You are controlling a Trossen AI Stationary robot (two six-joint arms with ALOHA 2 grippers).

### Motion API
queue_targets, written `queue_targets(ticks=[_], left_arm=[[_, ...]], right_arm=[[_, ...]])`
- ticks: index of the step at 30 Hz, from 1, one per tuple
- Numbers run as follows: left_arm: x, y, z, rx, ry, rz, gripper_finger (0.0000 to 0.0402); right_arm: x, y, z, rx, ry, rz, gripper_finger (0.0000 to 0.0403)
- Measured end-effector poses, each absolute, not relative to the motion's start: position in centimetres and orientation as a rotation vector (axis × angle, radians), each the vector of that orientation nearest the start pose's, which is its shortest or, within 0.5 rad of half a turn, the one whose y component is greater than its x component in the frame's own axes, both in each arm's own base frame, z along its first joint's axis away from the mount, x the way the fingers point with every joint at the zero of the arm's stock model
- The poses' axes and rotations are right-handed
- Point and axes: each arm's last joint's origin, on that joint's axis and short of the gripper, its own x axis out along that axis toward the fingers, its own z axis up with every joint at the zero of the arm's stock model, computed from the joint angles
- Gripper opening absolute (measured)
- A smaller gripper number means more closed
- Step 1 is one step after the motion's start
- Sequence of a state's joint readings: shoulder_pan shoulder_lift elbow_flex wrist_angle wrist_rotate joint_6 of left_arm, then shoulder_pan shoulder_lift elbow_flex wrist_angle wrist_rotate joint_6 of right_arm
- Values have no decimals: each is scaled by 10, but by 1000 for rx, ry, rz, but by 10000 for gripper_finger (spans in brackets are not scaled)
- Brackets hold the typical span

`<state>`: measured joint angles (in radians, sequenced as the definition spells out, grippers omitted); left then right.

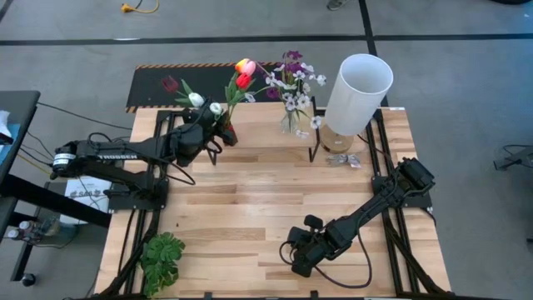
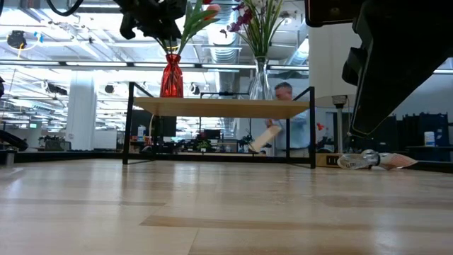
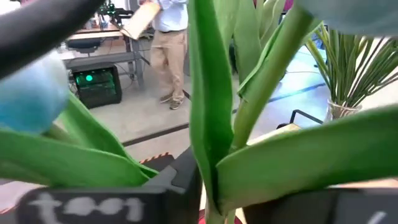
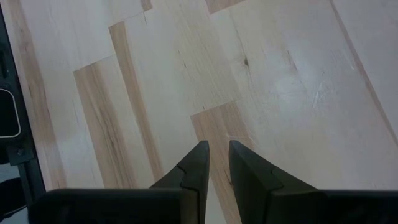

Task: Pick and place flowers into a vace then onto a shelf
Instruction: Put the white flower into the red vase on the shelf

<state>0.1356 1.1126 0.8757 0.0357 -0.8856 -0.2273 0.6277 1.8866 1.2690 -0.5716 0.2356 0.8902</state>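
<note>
Red, orange and white tulips stand in a red vase on the pale plank shelf at the table's far side. My left gripper is at the stems just above the vase's mouth and slightly open around them. Purple and white blossoms stand in a clear glass vase farther right on the shelf. My right gripper waits low over the table near its near edge, slightly open, holding nothing. My left gripper has the tulips' green stems between its two slightly open fingers, just above the vase's mouth. It comes in about level from the table's left, fingers across the stems. The flowers stand upright in the red vase, which rests on the shelf.
A tall white cylinder stands at the shelf's right end, with a crumpled wrapper beside its base. A flowerless green plant lies at the near left corner. A black striped panel lies behind the table. A person walks beyond.
</note>
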Motion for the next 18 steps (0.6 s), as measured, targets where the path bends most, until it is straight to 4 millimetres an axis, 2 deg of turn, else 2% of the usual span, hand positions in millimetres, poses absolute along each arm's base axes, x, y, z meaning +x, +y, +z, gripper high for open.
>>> queue_targets(ticks=[10,18], left_arm=[[235,52,324,-103,94,1024,165],[236,44,324,-69,113,1006,190]], right_arm=[[305,213,172,291,1123,-157,54],[305,213,172,291,1122,-157,54]])
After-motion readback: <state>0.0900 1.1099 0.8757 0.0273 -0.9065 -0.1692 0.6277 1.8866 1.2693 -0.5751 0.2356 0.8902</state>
